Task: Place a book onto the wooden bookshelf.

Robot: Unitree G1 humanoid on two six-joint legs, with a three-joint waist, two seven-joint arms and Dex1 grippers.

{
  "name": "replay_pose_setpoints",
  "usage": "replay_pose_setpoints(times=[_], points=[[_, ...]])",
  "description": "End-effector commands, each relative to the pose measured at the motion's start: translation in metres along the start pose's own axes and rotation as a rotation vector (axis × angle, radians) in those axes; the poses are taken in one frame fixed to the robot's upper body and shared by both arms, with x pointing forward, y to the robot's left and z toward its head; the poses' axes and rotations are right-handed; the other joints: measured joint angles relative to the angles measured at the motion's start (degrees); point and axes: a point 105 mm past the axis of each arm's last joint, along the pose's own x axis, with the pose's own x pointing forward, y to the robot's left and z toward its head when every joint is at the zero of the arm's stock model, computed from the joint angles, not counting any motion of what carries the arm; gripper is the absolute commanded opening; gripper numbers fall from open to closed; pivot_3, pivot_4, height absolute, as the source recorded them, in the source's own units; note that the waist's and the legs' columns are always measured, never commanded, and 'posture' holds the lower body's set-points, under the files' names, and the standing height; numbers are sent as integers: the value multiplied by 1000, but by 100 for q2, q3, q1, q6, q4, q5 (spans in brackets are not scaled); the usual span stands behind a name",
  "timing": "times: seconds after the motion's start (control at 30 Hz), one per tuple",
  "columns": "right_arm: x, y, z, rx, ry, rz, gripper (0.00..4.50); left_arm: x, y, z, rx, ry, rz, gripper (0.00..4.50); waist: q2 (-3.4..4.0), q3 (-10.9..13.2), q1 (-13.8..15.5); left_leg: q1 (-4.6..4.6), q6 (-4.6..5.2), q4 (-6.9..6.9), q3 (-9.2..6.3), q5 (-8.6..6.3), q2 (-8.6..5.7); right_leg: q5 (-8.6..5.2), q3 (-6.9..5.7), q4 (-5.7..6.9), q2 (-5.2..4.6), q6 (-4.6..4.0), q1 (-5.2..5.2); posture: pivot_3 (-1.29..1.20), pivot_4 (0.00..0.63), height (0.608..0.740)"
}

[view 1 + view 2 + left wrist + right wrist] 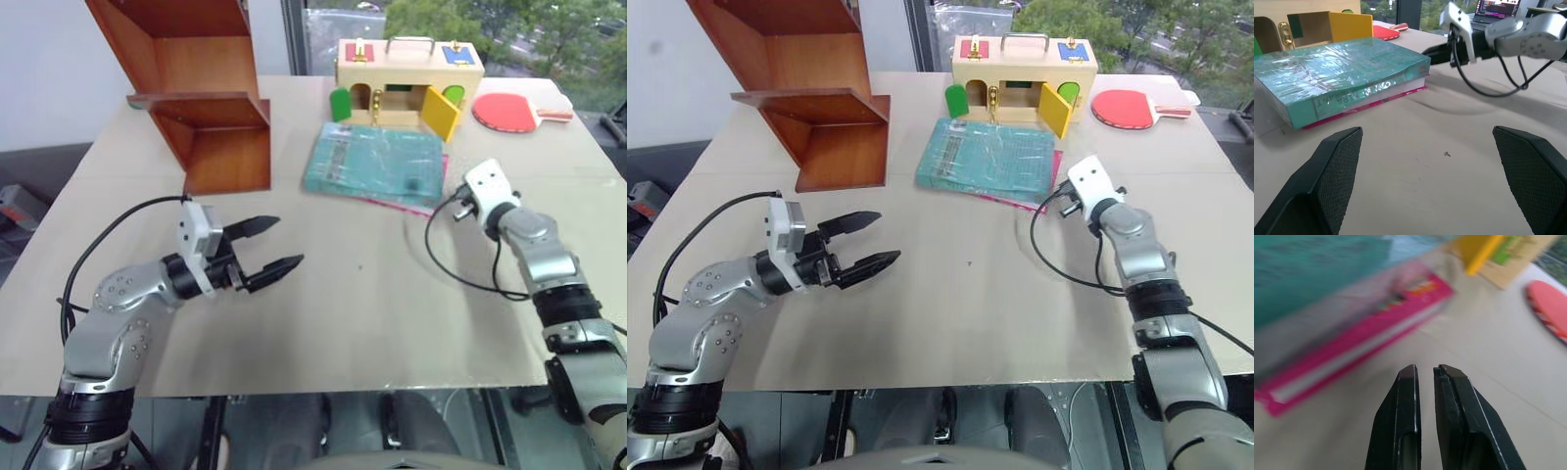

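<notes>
arms: silver-grey, black joints | cables: black, looped | claw (266, 246) — black, white wrist block

A teal-green book (375, 164) with a glossy, faintly patterned cover is lying over a bright pink book (1347, 352), beside a reddish-brown wooden bookshelf (201, 93); a pale wooden box (407, 78) is showing yellow and green doors, near a red paddle (509, 111), all on a beige table (343, 313).

Bare bench (353, 313) lies open between the two arms. At twelve o'clock the book (377, 162) on a pink book (1347, 352) blocks the way, a pale box (407, 83) behind. The bookshelf (211, 108) stands at eleven o'clock.
</notes>
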Motion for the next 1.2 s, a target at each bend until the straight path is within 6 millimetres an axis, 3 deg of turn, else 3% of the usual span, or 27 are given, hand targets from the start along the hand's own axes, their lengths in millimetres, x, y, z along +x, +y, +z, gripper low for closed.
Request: replay_pose_setpoints(times=[0.03,0.73,0.9,1.0,1.1,1.13,1.17,1.2], points=[[-6,5,29,-40,-119,36,566,-2,-4,8,20,-19,17,4500,0,0,7,0,0,0,-1,0,0,0,0,1,0,0,0,0,150,740],[-31,65,53,-47,-190,203,566,2,2,-7,-11,28,47,4500,1,0,1,9,-1,0,-5,0,1,1,-1,12,-4,0,1,0,150,740],[-34,62,57,-25,-211,179,566,4,12,-8,-53,41,99,4500,1,0,7,8,-1,0,-4,0,0,1,-1,12,-4,0,1,0,150,740],[-53,57,60,6,-234,203,566,10,17,-13,-132,74,148,4500,1,0,26,7,-1,0,-6,0,0,0,-3,11,-4,0,1,0,150,740],[-85,54,60,52,-251,240,1345,20,14,-15,-236,49,146,4500,-1,-1,76,2,1,0,-11,-1,-1,0,-7,5,-5,1,2,0,150,740],[-94,54,60,63,-255,243,1730,23,14,-16,-268,40,148,4500,-1,-1,92,1,3,1,-11,-2,-1,1,-6,3,-6,1,2,0,150,740],[-110,54,59,70,-258,243,2392,28,15,-19,-319,23,162,4500,-2,-2,93,-2,5,1,-11,-3,-2,1,-6,2,-9,2,3,0,150,740],[-125,55,59,79,-268,244,2632,34,16,-22,-383,5,178,4500,5,-4,146,1,5,2,-10,-4,-2,1,-5,2,-8,2,3,0,150,740]])
